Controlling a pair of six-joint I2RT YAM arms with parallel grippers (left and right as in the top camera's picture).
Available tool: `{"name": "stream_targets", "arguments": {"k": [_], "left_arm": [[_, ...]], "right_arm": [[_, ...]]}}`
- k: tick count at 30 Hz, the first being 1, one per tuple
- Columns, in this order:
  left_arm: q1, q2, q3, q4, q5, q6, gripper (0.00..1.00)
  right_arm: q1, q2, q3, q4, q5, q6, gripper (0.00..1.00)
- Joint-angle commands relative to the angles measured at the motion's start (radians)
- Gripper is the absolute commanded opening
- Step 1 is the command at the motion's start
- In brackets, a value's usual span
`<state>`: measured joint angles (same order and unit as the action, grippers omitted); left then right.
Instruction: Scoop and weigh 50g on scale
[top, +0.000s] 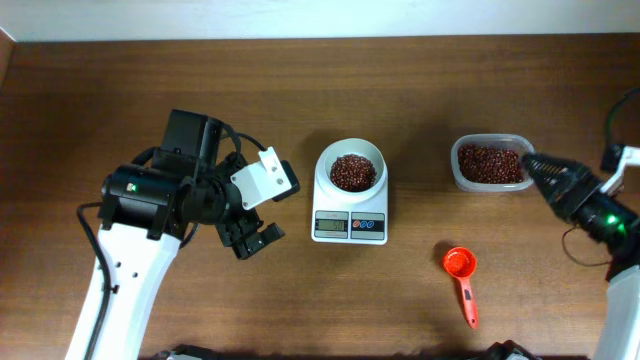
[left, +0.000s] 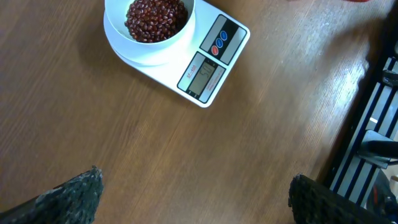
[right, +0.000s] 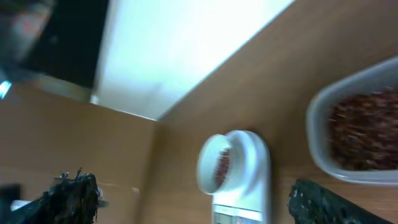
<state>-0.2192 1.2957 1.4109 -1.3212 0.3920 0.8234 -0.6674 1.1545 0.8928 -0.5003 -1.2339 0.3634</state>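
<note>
Scale (top: 350, 205) is sitting centred on the counter (top: 150, 90), beans (top: 352, 172) filling its bowl (top: 324, 165). I am holding left gripper (top: 257, 238) and right gripper (top: 540, 170) released, empty. Scooping is looking finished; display (top: 331, 224) check coming next.

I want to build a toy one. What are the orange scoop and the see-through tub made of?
The scoop looks like glossy orange-red plastic, probably one smooth moulded piece. The tub looks like thin clear plastic, because the beans show through its wall.
</note>
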Motion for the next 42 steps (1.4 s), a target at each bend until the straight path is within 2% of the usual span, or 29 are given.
{"name": "stream_targets", "arguments": {"k": [1, 14, 18, 22, 27, 28, 33, 36, 40, 42], "left_arm": [[0.004, -0.015, -0.003, 0.000, 0.004, 0.008, 0.99], [0.004, -0.015, -0.003, 0.000, 0.004, 0.008, 0.99], [0.004, -0.015, -0.003, 0.000, 0.004, 0.008, 0.99], [0.004, -0.015, -0.003, 0.000, 0.004, 0.008, 0.99], [0.004, -0.015, -0.003, 0.000, 0.004, 0.008, 0.99], [0.004, -0.015, -0.003, 0.000, 0.004, 0.008, 0.99], [0.004, -0.015, -0.003, 0.000, 0.004, 0.008, 0.99], [0.004, -0.015, -0.003, 0.000, 0.004, 0.008, 0.99], [0.004, -0.015, -0.003, 0.000, 0.004, 0.008, 0.99], [0.004, -0.015, -0.003, 0.000, 0.004, 0.008, 0.99]], "right_arm": [[0.027, -0.009, 0.040, 0.003, -0.064, 0.193, 0.99], [0.038, -0.007, 0.040, 0.004, -0.042, 0.191, 0.99], [0.092, -0.019, 0.040, 0.004, 0.182, 0.187, 0.99], [0.222, -0.063, 0.040, 0.020, 0.361, 0.101, 0.99], [0.419, -0.198, 0.040, 0.026, 0.593, -0.002, 0.99], [0.488, -0.258, 0.039, 0.025, 0.692, -0.024, 0.99], [0.652, -0.411, -0.009, 0.029, 0.930, -0.039, 0.99], [0.708, -0.483, -0.071, 0.061, 0.992, -0.047, 0.99], [0.719, -0.583, -0.193, 0.185, 1.008, -0.048, 0.99], [0.721, -0.652, -0.285, 0.279, 1.007, -0.102, 0.99]]}}
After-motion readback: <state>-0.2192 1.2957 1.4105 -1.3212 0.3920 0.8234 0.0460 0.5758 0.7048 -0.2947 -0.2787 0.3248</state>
